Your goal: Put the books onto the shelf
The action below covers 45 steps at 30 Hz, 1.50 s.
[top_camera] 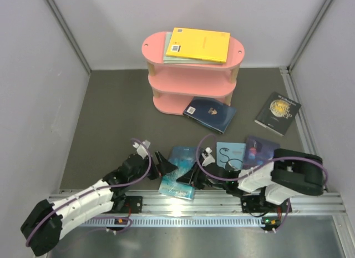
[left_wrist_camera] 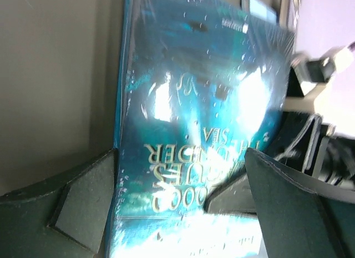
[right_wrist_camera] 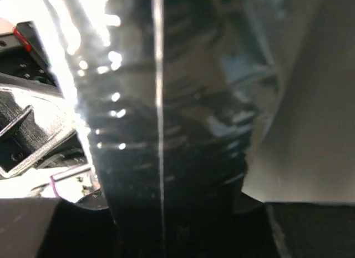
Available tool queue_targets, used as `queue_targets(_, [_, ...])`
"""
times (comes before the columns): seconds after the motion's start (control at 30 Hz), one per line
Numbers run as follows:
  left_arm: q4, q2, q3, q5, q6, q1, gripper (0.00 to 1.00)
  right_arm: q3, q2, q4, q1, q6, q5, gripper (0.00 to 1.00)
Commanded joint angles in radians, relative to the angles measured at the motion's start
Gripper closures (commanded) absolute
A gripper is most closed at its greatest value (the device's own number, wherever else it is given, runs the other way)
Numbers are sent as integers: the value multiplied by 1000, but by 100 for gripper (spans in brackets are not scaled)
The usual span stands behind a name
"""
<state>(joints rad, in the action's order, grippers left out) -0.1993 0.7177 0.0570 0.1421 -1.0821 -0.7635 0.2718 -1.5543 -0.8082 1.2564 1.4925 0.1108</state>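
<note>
The teal book (top_camera: 178, 173) lies at the near edge of the mat, between my two grippers. My left gripper (top_camera: 165, 165) is open at the book's left side. In the left wrist view its fingers straddle the glossy teal book (left_wrist_camera: 188, 102). My right gripper (top_camera: 195, 176) is closed on the book's right edge, and one of its dark fingers (left_wrist_camera: 233, 198) rests on the cover. The right wrist view shows that edge (right_wrist_camera: 161, 130) end-on between the jaws. The pink shelf (top_camera: 191, 75) holds a yellow book (top_camera: 199, 44) on a grey-green one (top_camera: 166, 50).
A navy book (top_camera: 211, 114) leans against the shelf's bottom tier. A black book with a gold emblem (top_camera: 278, 112) lies at the right. A light blue book (top_camera: 230, 153) and a purple book (top_camera: 260, 147) lie beside the right arm. Grey walls enclose the mat.
</note>
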Motion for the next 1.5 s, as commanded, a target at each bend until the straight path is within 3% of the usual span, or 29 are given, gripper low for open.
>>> queue_targets(0.0, [141, -88, 24, 154, -47, -33, 1, 16, 161, 475, 41, -102, 151, 100])
queue_targets(0.13, [196, -156, 56, 132, -19, -33, 1, 32, 420, 694, 58, -159, 225, 100])
queue_targets(0.23, [127, -176, 32, 157, -45, -33, 1, 32, 609, 759, 55, -195, 240, 100])
queue_targets(0.47, [-277, -167, -115, 238, -170, -33, 1, 6, 897, 733, 46, -270, 182, 100])
queue_targets(0.6, [-391, -127, -120, 263, -179, -31, 1, 12, 947, 681, 46, -302, 139, 100])
queue_targets(0.8, [-282, -75, -66, 260, -116, -33, 1, 17, 955, 545, 46, -330, 60, 100])
queue_targets(0.97, [-324, -43, -71, 258, -119, -34, 1, -29, 925, 319, 44, -321, -17, 100])
queue_targets(1.2, [-719, -1, -164, 327, -234, -34, 2, -126, 827, -24, 29, -295, -66, 100])
queue_targets(1.23, [-747, 3, -167, 338, -239, -34, 5, -135, 797, -57, 25, -288, -75, 100])
queue_targets(1.37, [-798, 5, -143, 376, -239, -42, 34, -161, 726, -186, -8, -281, -97, 100])
queue_targets(1.4, [-798, 3, -137, 382, -230, -49, 47, -158, 714, -219, -24, -282, -106, 100])
queue_targets(1.47, [-773, 2, -112, 383, -216, -57, 60, -151, 680, -252, -49, -276, -143, 100])
